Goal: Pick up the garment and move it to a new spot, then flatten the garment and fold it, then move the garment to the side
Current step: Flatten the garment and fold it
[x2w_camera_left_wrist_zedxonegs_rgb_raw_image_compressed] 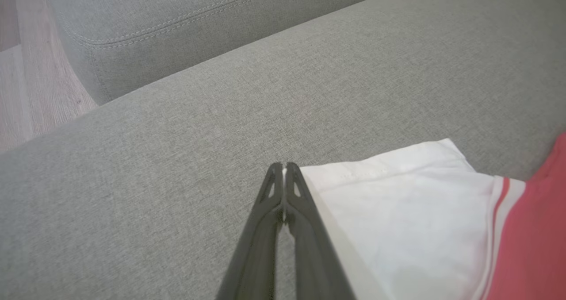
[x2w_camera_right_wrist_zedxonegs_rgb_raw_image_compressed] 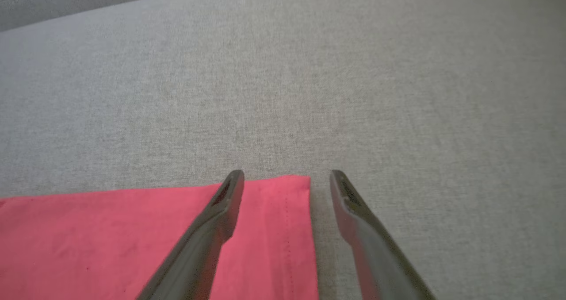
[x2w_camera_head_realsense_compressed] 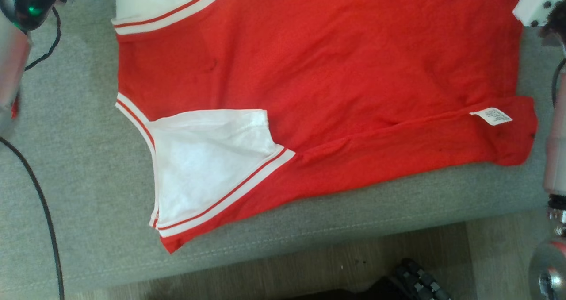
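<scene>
Where one garment [x2w_camera_head_realsense_compressed: 353, 70] lies, two sleeves [x2w_camera_head_realsense_compressed: 208, 158], perhaps one label [x2w_camera_head_realsense_compressed: 491, 116]

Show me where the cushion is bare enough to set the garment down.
Widest bare patch: the grey cushion left of the garment, out to the cable. A narrower strip runs between the garment and the cushion's front edge. Right of the garment only a sliver is free. The middle is covered.

Shirt [x2w_camera_head_realsense_compressed: 336, 78] on sofa cushion [x2w_camera_head_realsense_compressed: 79, 167]: sleeves [x2w_camera_head_realsense_compressed: 208, 158] left, hem [x2w_camera_head_realsense_compressed: 526, 132] right, care label [x2w_camera_head_realsense_compressed: 491, 116] near right. Left gripper [x2w_camera_left_wrist_zedxonegs_rgb_raw_image_compressed: 283, 166] at far sleeve corner, right gripper [x2w_camera_right_wrist_zedxonegs_rgb_raw_image_compressed: 286, 176] straddling far hem corner. Floor [x2w_camera_head_realsense_compressed: 309, 269] nearest.
</scene>
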Available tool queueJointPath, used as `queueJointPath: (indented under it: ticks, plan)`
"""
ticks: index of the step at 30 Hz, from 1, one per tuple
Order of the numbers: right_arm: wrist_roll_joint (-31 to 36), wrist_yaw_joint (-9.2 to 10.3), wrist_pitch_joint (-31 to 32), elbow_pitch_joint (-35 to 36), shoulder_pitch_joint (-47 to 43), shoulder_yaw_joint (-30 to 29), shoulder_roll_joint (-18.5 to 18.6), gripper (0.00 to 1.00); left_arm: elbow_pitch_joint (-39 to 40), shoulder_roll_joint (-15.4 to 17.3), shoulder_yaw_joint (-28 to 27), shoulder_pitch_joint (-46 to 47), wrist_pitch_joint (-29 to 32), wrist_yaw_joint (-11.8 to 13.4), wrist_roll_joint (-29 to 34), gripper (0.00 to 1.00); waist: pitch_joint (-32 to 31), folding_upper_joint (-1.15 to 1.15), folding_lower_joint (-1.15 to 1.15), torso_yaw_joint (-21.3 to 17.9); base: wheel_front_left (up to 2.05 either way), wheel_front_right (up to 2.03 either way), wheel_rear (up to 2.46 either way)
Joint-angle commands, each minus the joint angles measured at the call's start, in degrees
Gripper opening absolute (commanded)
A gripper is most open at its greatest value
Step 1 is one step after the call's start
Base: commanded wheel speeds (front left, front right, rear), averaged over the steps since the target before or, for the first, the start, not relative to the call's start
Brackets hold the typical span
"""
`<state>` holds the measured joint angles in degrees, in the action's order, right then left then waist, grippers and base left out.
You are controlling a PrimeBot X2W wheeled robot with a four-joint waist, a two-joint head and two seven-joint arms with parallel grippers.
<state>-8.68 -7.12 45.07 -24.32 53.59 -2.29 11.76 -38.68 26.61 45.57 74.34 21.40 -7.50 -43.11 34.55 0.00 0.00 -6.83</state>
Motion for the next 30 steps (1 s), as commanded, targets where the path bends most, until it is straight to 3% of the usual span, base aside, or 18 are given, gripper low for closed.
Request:
queueJointPath:
  ticks: [1,6,10,11,12,13,14,21,30]
  plan:
    - [0.7,-0.36,0.9,1.1,1.1,0.5,-0.1,1.0,1.5,2.7,-1.7,3.4,-0.8,0.0,-0.3,0.0,0.0,0.0,0.0,0.1,0.0,0.0,0.0]
    - [2.5,-0.36,3.0,-3.1,4.1,-0.3,-0.7,1.0,1.2,2.5,-0.2,4.1,-1.7,0.0,-1.4,0.0,0.3,0.0,0.0,0.5,0.0,0.0,0.0]
    - [3.6,-0.36,3.0,-5.4,5.7,-1.1,-1.1,0.86,0.7,2.2,1.0,4.7,-2.1,0.0,-2.1,0.0,0.4,0.0,0.0,0.8,0.0,0.0,0.0]
    - [3.7,-0.36,2.8,-6.0,6.0,-1.2,-1.2,0.78,0.6,2.2,1.3,4.8,-2.2,0.0,-2.3,0.0,0.5,0.0,0.0,0.9,0.0,0.0,0.0]
    - [3.8,-0.36,2.8,-6.5,6.2,-1.2,-1.3,0.5,0.5,2.2,1.6,5.0,-2.4,0.0,-2.4,0.0,0.5,0.0,0.0,1.0,0.0,0.0,0.0]
    - [3.9,-0.36,2.7,-7.0,6.3,-1.2,-1.4,0.33,0.3,2.2,1.8,5.2,-2.6,0.0,-2.5,0.0,0.6,0.0,0.0,1.0,0.0,0.0,0.0]
    - [4.1,-0.36,2.5,-7.4,6.5,-1.3,-1.4,0.0,0.1,2.2,2.1,5.3,-2.8,0.0,-2.6,0.0,0.6,0.0,0.0,1.1,0.0,0.0,0.0]
    - [4.2,-0.36,-0.6,-8.8,7.8,-0.7,-0.8,0.0,-1.0,2.6,3.5,6.4,-6.0,0.0,-2.9,0.0,0.6,0.0,0.0,1.4,0.0,0.0,0.0]
    - [3.3,-0.36,-13.1,-9.2,10.4,1.0,0.9,0.0,-2.1,2.6,3.7,9.6,-16.3,0.0,-1.1,0.0,0.5,0.0,0.0,2.1,0.0,0.0,0.0]
